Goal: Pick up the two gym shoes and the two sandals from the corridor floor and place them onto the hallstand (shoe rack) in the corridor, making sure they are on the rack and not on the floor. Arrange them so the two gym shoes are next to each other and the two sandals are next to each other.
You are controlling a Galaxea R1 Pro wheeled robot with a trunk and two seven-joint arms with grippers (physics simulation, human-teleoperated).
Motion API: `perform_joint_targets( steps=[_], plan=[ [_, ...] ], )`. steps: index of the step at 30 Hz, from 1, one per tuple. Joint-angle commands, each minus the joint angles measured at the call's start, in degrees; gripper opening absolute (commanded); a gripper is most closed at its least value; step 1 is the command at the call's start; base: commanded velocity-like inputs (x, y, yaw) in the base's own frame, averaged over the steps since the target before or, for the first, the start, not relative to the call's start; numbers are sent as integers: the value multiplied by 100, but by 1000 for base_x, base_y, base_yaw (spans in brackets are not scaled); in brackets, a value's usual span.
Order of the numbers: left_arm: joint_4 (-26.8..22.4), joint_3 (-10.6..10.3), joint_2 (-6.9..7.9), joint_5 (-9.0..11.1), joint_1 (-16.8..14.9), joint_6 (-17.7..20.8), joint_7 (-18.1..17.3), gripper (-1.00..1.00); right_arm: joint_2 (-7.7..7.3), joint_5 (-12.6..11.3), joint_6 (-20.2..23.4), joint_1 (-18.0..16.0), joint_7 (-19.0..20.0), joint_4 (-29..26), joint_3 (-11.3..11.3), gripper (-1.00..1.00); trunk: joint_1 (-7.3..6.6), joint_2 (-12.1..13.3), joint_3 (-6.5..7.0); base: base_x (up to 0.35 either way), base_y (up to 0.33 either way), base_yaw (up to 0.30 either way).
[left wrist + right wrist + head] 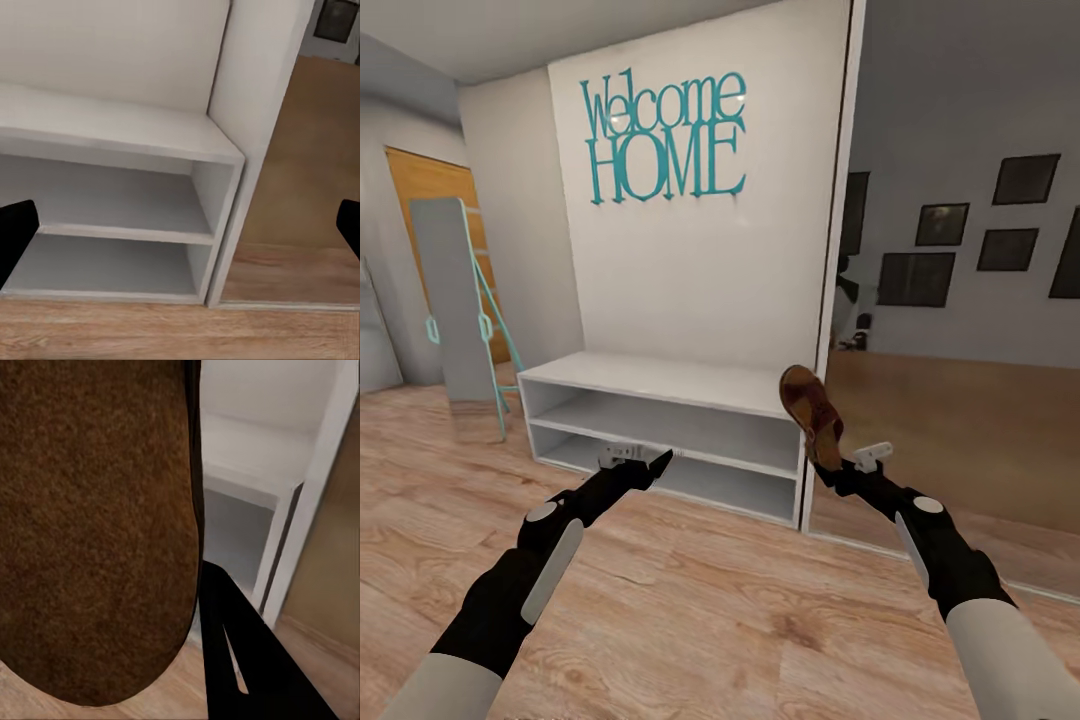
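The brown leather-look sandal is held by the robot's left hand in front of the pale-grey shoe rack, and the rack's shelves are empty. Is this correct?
Not quite. The head view shows the right hand, not the left, holding the brown leather-look sandal before the pale-grey shoe rack. The left hand is open and empty. The visible shelves are indeed empty.

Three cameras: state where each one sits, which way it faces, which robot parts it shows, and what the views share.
Head view: high on the robot, facing forward and down at the hallstand; both arms show, the right claw holding a sandal.
Left wrist view: near the left claw, facing the hallstand's right end; dark fingertips at the edges.
Right wrist view: close against the sandal's sole; one finger.
Shared: the hallstand.
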Motion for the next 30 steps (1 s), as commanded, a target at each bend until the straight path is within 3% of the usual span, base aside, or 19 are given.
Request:
perform_joint_targets(
  steps=[1, 30],
  plan=[
    [-3, -6, 4, 60, -5, 39, 0, 100, 4, 33, 38, -2, 35, -15, -25, -100, 0, -3, -7, 141, 73, 293],
    [4, -6, 6, 60, -5, 39, 0, 100, 4, 33, 38, -2, 36, -15, -25, -100, 0, -3, -7, 193, 243, 293]
  ],
)
